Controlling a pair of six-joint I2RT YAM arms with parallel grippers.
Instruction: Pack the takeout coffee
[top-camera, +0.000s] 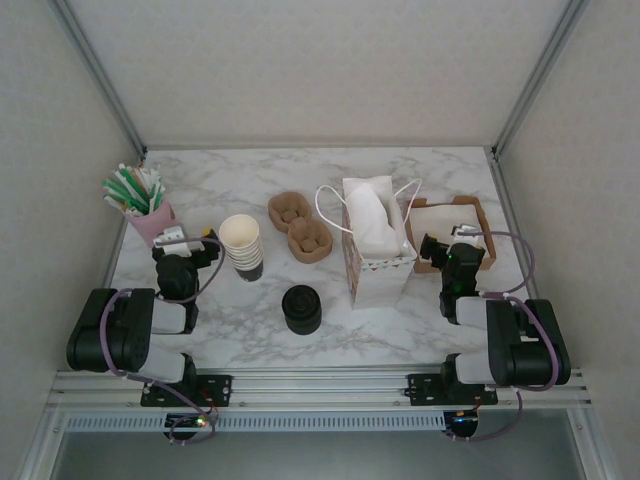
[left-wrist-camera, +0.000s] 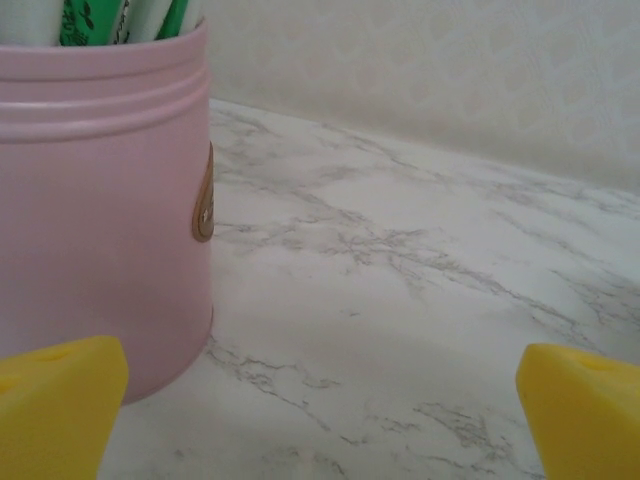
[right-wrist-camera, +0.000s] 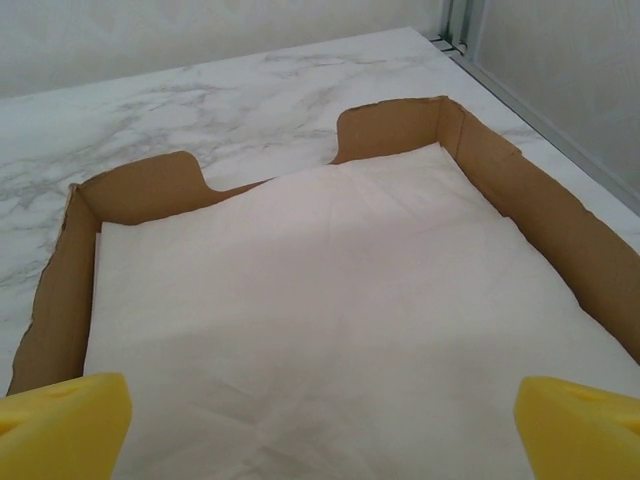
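No lidded coffee cup is in view. A stack of lidless cream cups (top-camera: 241, 245) stands left of centre, and a stack of black lids (top-camera: 301, 308) sits near the front middle. A white paper bag (top-camera: 377, 268) with white paper sticking out stands right of centre. My left gripper (top-camera: 172, 240) is open just in front of the pink straw cup (top-camera: 151, 222); its yellow fingertips (left-wrist-camera: 60, 400) are wide apart over bare marble, with the pink straw cup (left-wrist-camera: 100, 220) close on the left. My right gripper (top-camera: 440, 250) is open and empty over the napkin tray (right-wrist-camera: 130, 190).
A brown pulp two-cup carrier lies behind the lids. The cardboard napkin tray (top-camera: 478, 215) sits at the right by the metal frame rail. White napkins (right-wrist-camera: 320, 300) fill it. Side walls close in on both sides of the marble table (top-camera: 240, 180).
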